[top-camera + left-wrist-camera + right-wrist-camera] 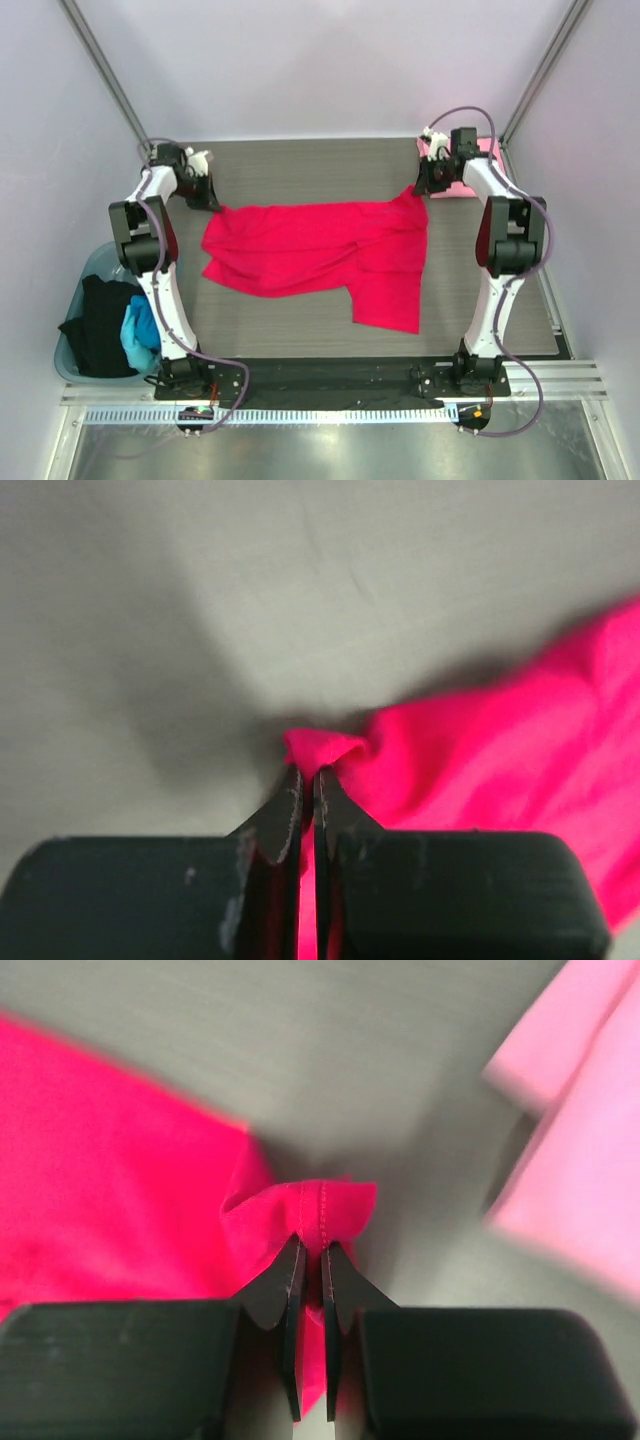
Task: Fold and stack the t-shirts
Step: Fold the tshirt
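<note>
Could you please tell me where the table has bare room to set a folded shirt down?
Free: the far strip of the table beyond the red t-shirt, and the near-left patch between its lower edge and the left arm. Crowded: the far-right corner, with the pink t-shirt and right gripper.

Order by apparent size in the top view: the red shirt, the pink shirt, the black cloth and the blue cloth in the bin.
1. red shirt
2. black cloth
3. blue cloth and pink shirt: similar small patches; the right arm hides much of the pink, so unranked.
</note>
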Controlling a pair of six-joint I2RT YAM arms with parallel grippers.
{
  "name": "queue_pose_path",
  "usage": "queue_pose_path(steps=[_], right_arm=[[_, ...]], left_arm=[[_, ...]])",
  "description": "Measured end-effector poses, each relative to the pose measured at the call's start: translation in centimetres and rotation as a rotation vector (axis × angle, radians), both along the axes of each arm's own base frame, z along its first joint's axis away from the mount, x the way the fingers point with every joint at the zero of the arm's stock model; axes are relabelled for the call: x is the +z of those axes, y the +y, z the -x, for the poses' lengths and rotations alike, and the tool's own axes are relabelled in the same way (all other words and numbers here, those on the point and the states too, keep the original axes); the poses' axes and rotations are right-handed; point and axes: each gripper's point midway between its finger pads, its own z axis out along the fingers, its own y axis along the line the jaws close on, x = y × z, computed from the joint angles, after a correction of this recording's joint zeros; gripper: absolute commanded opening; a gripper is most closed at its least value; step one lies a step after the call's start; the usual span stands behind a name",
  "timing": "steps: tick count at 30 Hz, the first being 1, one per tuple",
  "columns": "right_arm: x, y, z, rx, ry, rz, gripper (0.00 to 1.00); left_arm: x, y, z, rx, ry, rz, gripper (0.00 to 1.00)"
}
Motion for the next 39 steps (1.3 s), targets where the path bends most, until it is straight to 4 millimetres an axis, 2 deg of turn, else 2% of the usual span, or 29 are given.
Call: queue_pose_path(steps=[3,6,9,11,16,21,29,33,35,36,37,39], right_arm=[[-0.2,-0.6,-4.9,-0.012,-0.063,0.024,0.01],[0.5,-0.9,-8.2,-0.019,-0.127,0.038,0.01],[0.6,-1.0,-10.1,-0.026,-0.166,0.052,0.01],[0.1,-0.9,-11.0,-0.030,-0.179,0.062,0.01],[-2.6,-0.6,-12.2,-0.035,-0.168,0.085,0.01],[-4.8,-0.6,-13.1,-0.045,-0.158,0.106,0.01],[-4.0,-0.8,-14.2,-0.063,-0.201,0.131,0.01],[-4.1,-1.0,-14.6,-0.070,-0.208,0.139,0.01],[-4.2,-1.1,-14.8,-0.074,-0.211,0.143,0.05],[-4.2,-1.1,-14.8,-0.076,-0.212,0.145,0.15],[-4.3,-0.9,-14.8,-0.075,-0.211,0.147,0.21],[-4.2,-0.6,-15.0,-0.082,-0.215,0.157,0.35]], left_arm=[[1.7,1.1,-4.1,0.038,-0.095,-0.028,0.00],[3.0,1.9,-6.9,0.071,-0.170,-0.052,0.00],[3.4,2.6,-8.8,0.101,-0.212,-0.075,0.00],[2.9,3.0,-9.7,0.122,-0.216,-0.087,0.00],[0.8,3.7,-10.0,0.170,-0.178,-0.110,0.00],[0.9,4.3,-10.5,0.209,-0.180,-0.133,0.00],[2.5,5.7,-12.3,0.278,-0.240,-0.202,0.00],[2.6,6.3,-12.6,0.307,-0.250,-0.242,0.00],[2.6,6.4,-12.7,0.318,-0.250,-0.259,0.09],[2.6,6.5,-12.7,0.324,-0.249,-0.263,0.17],[2.6,6.5,-12.7,0.332,-0.249,-0.268,0.29],[2.6,6.6,-12.8,0.339,-0.252,-0.277,0.39]])
